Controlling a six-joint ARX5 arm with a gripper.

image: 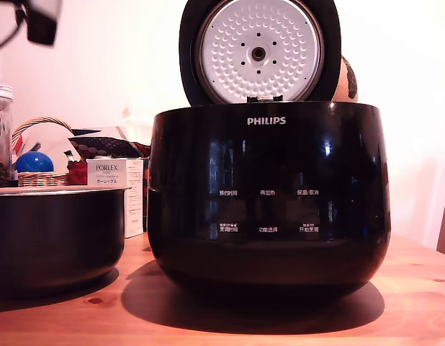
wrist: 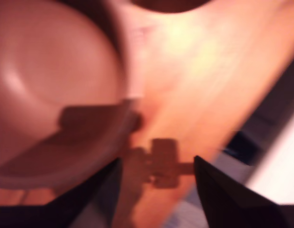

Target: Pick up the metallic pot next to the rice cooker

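Nearest you, the cooker (image: 269, 194) fills the exterior view, lid (image: 258, 50) tipped up at 12 o'clock, so it walls off much of the scene. The pot (image: 57, 234) sits on the counter (image: 280, 317) at 9 o'clock from the cooker, just beside it but apart, leaving its rim free for a grasp. In the blurred wrist view your pincer (wrist: 156, 190) hangs above the counter with its jaws spread and nothing between them; the pot's hollow (wrist: 52, 85) lies toward 10 o'clock. I judge you'll need to straddle the rim.
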